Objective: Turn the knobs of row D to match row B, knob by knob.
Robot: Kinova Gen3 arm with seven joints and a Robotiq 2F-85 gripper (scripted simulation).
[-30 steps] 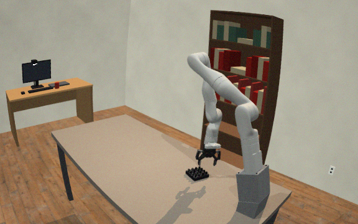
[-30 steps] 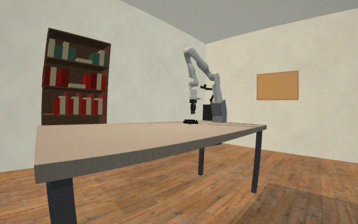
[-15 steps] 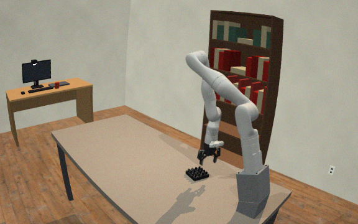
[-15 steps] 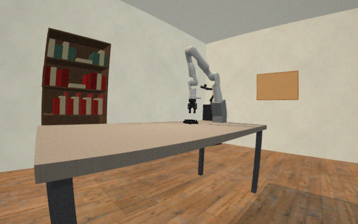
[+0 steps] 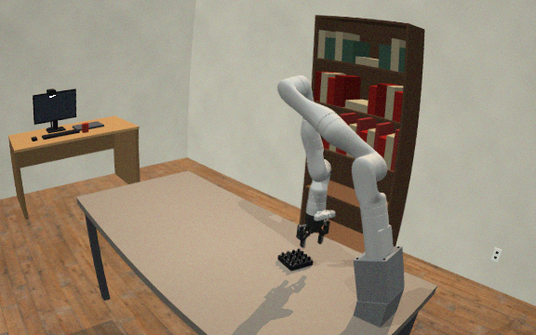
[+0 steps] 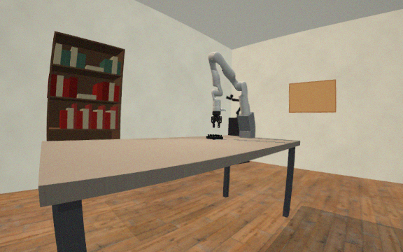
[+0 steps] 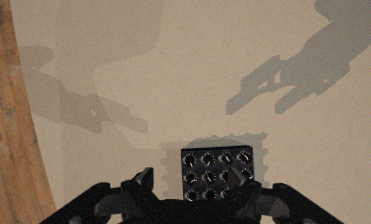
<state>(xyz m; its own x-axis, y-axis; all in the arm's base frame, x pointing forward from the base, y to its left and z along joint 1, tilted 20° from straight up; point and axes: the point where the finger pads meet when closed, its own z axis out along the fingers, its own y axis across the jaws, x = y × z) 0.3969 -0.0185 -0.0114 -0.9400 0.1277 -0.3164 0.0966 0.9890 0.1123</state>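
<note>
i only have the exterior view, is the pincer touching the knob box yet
Observer: No. From the top view the pincer hangs above the knob box, clear of it, open and empty.
Operator: is the box square to the pincer
Observer: Roughly; in the wrist view the box's edges run level with the frame, between the fingers.
Operator: all knobs visible there
Observer: No, three rows show; the nearest is partly hidden by the pincer.

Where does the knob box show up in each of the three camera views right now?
Top: knob box lies on the table's near-right part, just below-left of the gripper.
Exterior: a small dark slab on the far table edge, under the gripper.
Wrist: bottom centre, partly behind the fingers.
Shared landmark: the open gripper hanging above it.
</note>
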